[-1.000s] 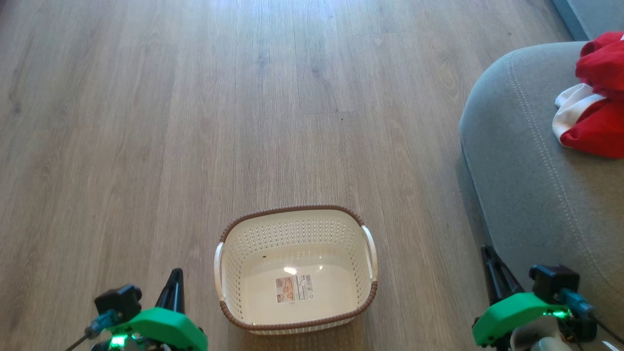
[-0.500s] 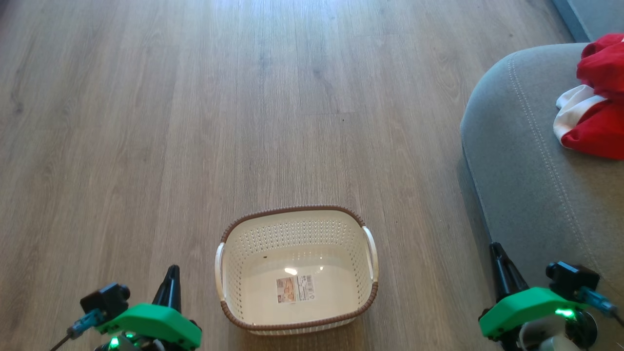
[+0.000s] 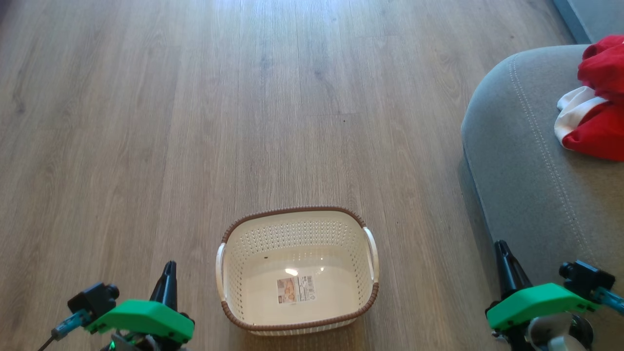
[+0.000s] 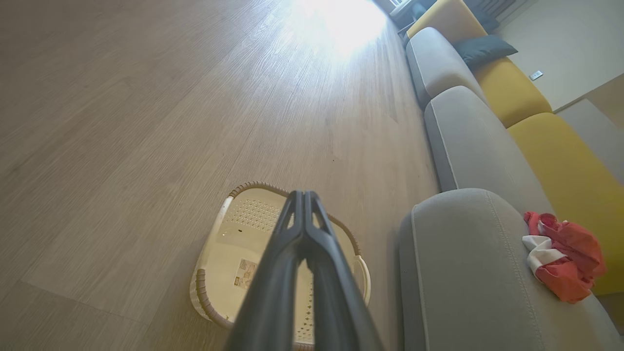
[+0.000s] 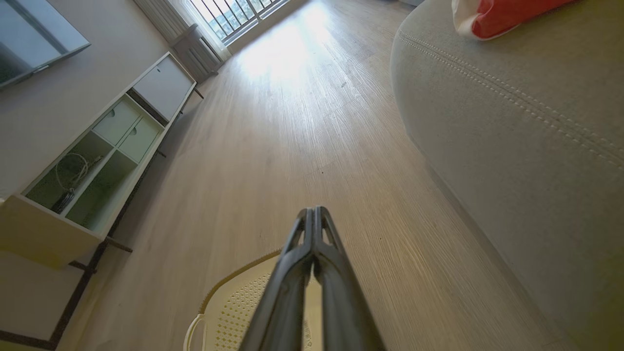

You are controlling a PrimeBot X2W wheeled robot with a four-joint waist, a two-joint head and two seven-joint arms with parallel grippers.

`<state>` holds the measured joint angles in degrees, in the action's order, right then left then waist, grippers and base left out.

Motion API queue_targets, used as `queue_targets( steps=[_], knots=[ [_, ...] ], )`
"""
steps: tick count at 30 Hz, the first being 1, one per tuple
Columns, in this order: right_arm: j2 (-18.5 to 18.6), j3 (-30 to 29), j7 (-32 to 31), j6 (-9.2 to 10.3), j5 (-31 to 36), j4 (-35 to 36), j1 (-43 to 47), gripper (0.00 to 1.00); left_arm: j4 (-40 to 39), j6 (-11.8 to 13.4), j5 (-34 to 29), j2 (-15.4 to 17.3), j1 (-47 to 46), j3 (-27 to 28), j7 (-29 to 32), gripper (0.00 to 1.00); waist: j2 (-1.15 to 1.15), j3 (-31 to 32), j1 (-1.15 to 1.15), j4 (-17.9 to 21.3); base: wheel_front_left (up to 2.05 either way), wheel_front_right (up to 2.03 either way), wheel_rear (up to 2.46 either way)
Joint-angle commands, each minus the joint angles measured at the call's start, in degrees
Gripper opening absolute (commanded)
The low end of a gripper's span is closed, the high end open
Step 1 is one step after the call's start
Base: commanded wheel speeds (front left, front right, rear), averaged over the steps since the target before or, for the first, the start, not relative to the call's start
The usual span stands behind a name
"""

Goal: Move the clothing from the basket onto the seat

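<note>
The cream basket (image 3: pixel 234 253) with its brown rim stands on the wood floor, with nothing inside but a label on its bottom; it is also seen as the basket (image 4: pixel 219 243) and the basket (image 5: pixel 229 307) in the wrist views. Red and white clothing (image 3: pixel 597 105) lies bunched on the grey seat (image 3: pixel 521 161) at the right, shown too as clothing (image 4: pixel 560 263) on the seat (image 4: pixel 463 273) and clothing (image 5: pixel 497 14) on the seat (image 5: pixel 512 131). My left gripper (image 3: pixel 169 268) is shut, left of the basket. My right gripper (image 3: pixel 501 246) is shut beside the seat's front edge. Neither holds anything.
Bare wood floor (image 3: pixel 243 97) stretches ahead of the basket. More grey and yellow sofa cushions (image 4: pixel 512 92) run along the right. A low white cabinet (image 5: pixel 97 156) with open shelves stands along the left wall, and a bright window lies beyond.
Both grippers have shifted higher and moved slightly outward in the head view. The basket, clothing and seat have stayed put.
</note>
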<state>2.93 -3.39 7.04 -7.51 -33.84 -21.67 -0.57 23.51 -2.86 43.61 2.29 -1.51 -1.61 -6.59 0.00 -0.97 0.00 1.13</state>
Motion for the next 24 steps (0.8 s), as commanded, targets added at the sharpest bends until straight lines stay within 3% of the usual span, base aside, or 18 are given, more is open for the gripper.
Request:
queue_targets(
  steps=[1,24],
  knots=[
    [0.03,0.06,-0.32,0.01,-1.45,2.12,-2.98,0.00,-2.05,-0.48,1.20,0.27,-3.02,1.32,0.13,0.00,0.00,0.01,0.00,-0.01,0.00,0.00,0.00],
    [0.01,-0.88,-4.19,0.01,-18.10,3.74,-3.75,0.00,-4.21,-1.69,15.07,0.37,-3.51,3.32,3.93,0.00,0.00,0.24,0.00,-0.34,0.00,0.00,0.00]
  ],
)
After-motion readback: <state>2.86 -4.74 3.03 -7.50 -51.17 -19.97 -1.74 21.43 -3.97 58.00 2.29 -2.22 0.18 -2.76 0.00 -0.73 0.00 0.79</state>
